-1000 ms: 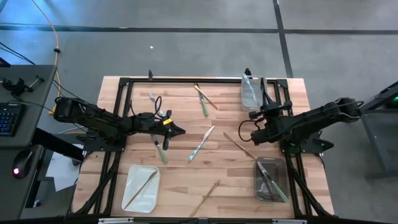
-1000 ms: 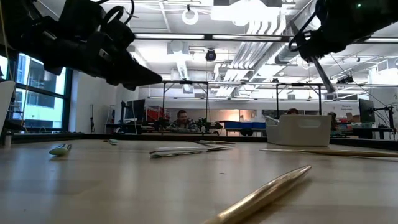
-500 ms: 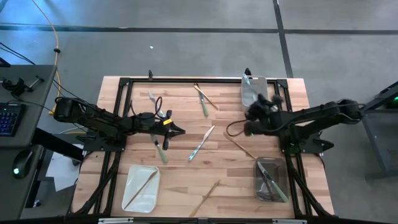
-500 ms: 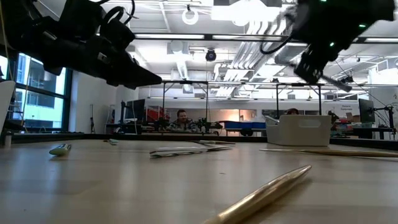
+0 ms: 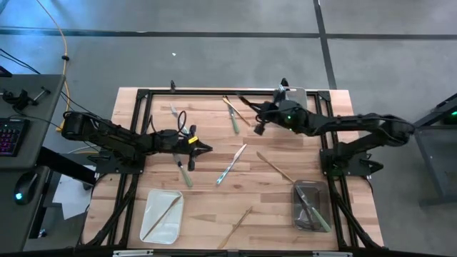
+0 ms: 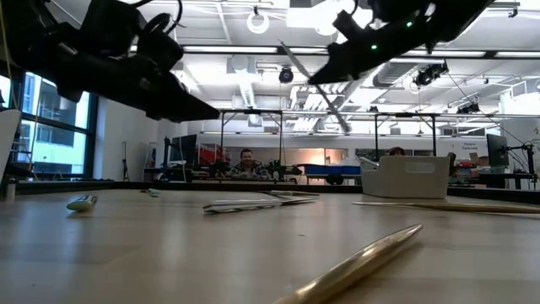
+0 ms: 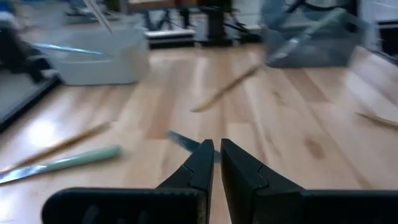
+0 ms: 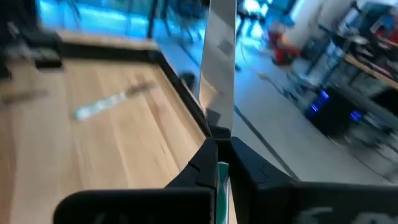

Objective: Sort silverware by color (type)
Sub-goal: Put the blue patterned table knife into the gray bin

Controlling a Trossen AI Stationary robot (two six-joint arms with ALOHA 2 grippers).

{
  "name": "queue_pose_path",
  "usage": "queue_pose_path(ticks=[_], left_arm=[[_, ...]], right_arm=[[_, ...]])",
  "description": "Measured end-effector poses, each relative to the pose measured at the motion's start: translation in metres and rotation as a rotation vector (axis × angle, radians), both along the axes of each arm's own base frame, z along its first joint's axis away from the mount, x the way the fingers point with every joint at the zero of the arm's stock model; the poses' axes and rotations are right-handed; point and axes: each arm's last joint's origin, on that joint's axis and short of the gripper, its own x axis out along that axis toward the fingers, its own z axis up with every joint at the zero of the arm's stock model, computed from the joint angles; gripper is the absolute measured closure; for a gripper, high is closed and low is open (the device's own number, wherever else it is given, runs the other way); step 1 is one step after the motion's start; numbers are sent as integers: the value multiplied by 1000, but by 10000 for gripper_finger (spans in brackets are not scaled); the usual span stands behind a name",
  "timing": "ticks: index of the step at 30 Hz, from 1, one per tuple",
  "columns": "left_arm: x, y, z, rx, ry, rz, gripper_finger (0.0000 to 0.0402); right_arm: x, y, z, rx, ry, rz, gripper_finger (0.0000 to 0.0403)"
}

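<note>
My right gripper (image 5: 260, 114) is over the far middle of the table, shut on a knife with a silver blade (image 5: 245, 102) and a pale-green handle. My left gripper (image 5: 208, 150) hovers shut above the table's middle, beside a light-blue-handled knife (image 5: 232, 163) lying flat. Other silverware lies flat on the wood. There are green-handled pieces (image 5: 186, 175) (image 5: 234, 121) and gold pieces (image 5: 275, 166) (image 5: 235, 227). One gold piece (image 5: 166, 213) lies in a white tray and green ones (image 5: 312, 207) lie in a dark tray. My right gripper pinches the knife between its two fingers where the green handle (image 8: 222, 173) meets the blade. The silver blade (image 8: 217, 62) sticks up from the fingertips, at a steep angle to them. The knife is lifted clear of the table, and its blade (image 6: 312, 84) slants in the air.
A clear tray (image 5: 291, 106) with pieces in it stands at the far right, a dark tray (image 5: 296, 189) at the near right, a white tray (image 5: 151, 201) at the near left. A black frame (image 5: 214, 92) runs along the table's edges. People sit in the room beyond.
My right gripper, keeping hold of the knife, has moved from the right middle of the table toward the far edge and leftward. It has turned, so the blade that hung downward now slants up toward the far left. My left gripper has kept still.
</note>
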Motion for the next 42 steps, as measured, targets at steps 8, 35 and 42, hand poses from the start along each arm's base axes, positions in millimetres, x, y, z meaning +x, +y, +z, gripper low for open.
queue_pose_path(ticks=[8, 35, 42], left_arm=[[0, 3, 3, 58, -28, 73, 345], [52, 9, 93, 143, -293, -16, 183], [70, 16, 106, 119, -246, -104, 185]], right_arm=[[37, 1, -23, 10, -201, 174, 403], [28, 36, -27, -143, -618, 683, 403], [27, 37, -25, -158, -639, 719, 403]])
